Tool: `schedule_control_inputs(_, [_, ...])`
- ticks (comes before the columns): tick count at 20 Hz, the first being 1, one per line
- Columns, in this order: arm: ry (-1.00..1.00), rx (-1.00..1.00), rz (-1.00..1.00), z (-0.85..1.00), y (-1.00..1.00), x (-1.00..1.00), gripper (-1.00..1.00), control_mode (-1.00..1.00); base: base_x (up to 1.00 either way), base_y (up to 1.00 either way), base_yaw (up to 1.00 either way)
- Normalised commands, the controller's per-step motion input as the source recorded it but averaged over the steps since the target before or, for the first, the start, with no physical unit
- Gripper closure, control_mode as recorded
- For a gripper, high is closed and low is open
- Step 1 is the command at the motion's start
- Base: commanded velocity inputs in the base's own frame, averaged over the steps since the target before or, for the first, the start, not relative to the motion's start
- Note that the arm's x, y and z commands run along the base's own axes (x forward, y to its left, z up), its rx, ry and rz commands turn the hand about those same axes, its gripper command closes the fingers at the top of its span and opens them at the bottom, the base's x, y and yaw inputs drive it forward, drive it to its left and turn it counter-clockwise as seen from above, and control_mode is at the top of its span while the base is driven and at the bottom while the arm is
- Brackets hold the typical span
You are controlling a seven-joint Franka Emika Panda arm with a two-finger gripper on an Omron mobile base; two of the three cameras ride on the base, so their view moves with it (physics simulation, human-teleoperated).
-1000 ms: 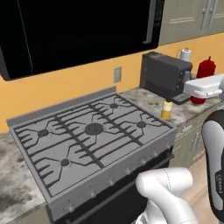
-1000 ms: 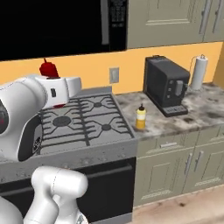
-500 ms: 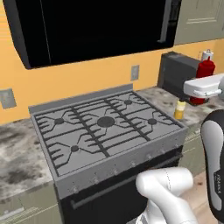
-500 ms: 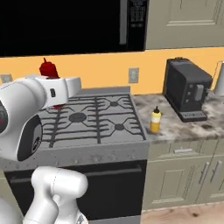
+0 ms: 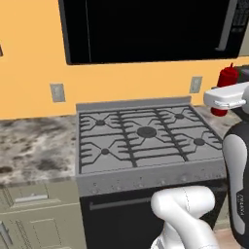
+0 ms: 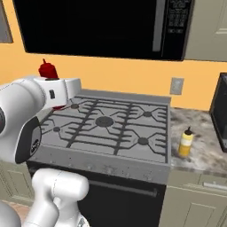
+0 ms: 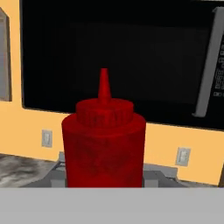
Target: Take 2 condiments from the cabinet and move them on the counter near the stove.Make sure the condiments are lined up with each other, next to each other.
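Note:
My gripper is shut on the all-red squeeze bottle, which stands upright in the hand view with its nozzle tip up. This red bottle is held in the air at the right side of the stove; from the other side, the red bottle rises above the hand at the stove's left. The yellow bottle with a black cap stands upright on the mottled counter, just right of the stove.
A black microwave hangs over the stove. A beige wall cabinet front shows to its right. A black appliance's edge stands at the far right. More counter lies left of the stove. Outlets sit on the orange wall.
The whole picture has slid as the base drives; the stove is now centred and the black appliance has gone to the edge. The red bottle stays in the shut gripper.

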Motion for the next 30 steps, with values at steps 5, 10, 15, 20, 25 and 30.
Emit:
schedule_control_inputs(5, [0.0, 0.0, 0.0, 0.0, 0.0, 0.0, 1.0, 1.0, -0.06, -0.78, 0.27])
schedule_control_inputs(10, [0.0, 0.0, 0.0, 0.0, 0.0, 0.0, 1.0, 1.0, 0.0, -0.5, 0.02])
schedule_control_inputs(15, [0.0, 0.0, 0.0, 0.0, 0.0, 0.0, 1.0, 1.0, 0.03, -0.02, 0.0])
schedule_control_inputs(20, [0.0, 0.0, 0.0, 0.0, 0.0, 0.0, 1.0, 1.0, 0.09, -0.1, -0.01])
schedule_control_inputs(25, [0.0, 0.0, 0.0, 0.0, 0.0, 0.0, 1.0, 1.0, 0.0, -0.37, -0.06])
schedule_control_inputs(30, [0.0, 0.0, 0.0, 0.0, 0.0, 0.0, 1.0, 1.0, 0.02, -0.33, -0.06])
